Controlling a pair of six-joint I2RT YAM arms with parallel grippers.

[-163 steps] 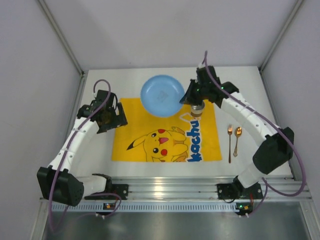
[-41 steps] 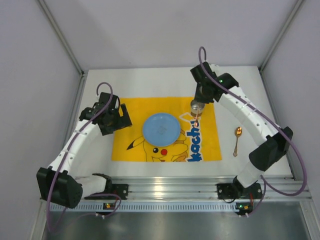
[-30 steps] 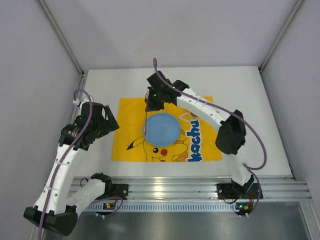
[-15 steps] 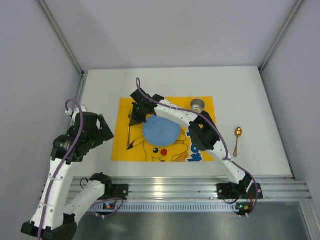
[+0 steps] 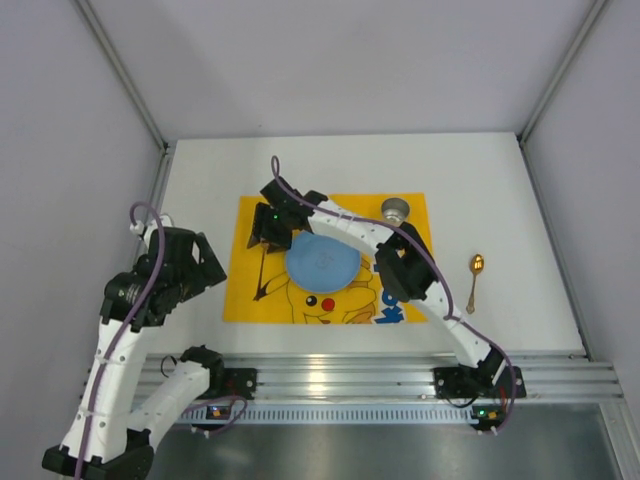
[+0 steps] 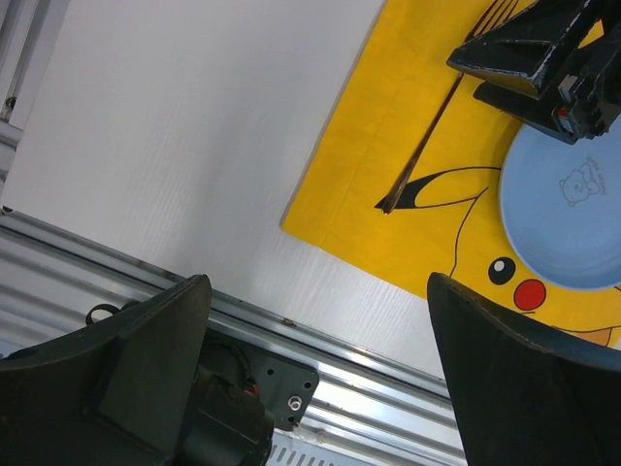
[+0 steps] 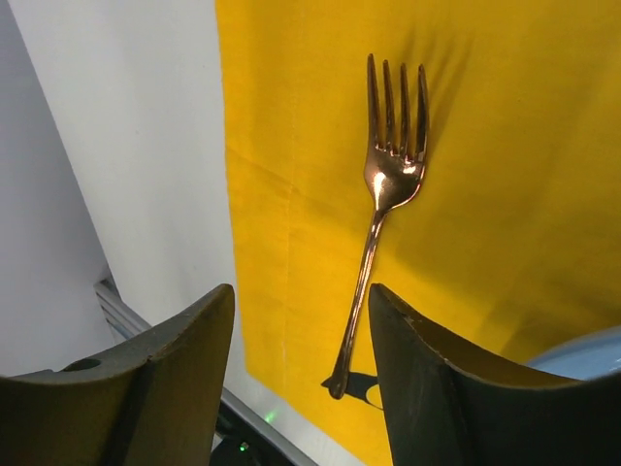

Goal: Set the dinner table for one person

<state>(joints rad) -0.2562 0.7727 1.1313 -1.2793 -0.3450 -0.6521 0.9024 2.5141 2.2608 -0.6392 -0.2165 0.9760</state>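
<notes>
Across the white table (image 5: 480,170), which fills the floor between the grey walls with its silver rail (image 5: 330,375) along the near edge, a yellow Pikachu cloth (image 5: 235,305) lies spread in the middle. A blue plate (image 5: 322,262) sits on the cloth at its centre. At the far right corner of the cloth stands a small metal cup (image 5: 395,209). A copper spoon (image 5: 476,265) lies off the cloth on the bare table to the right, handle toward the rail.

Right arm reaches across the plate to the cloth's left half. Its pincer (image 7: 301,291) hangs over a copper fork (image 7: 390,180) with the jaws apart and nothing between them. The fork lies flat on the yellow cloth just left of the plate, tines pointing to the far side and handle toward the rail, touched by neither finger.

Left arm is drawn back over the table's left edge, well apart from the cloth. Its pincer (image 6: 315,282) stands wide open and empty, looking down on the near left corner of the cloth, the bare table beside it and the rail.
</notes>
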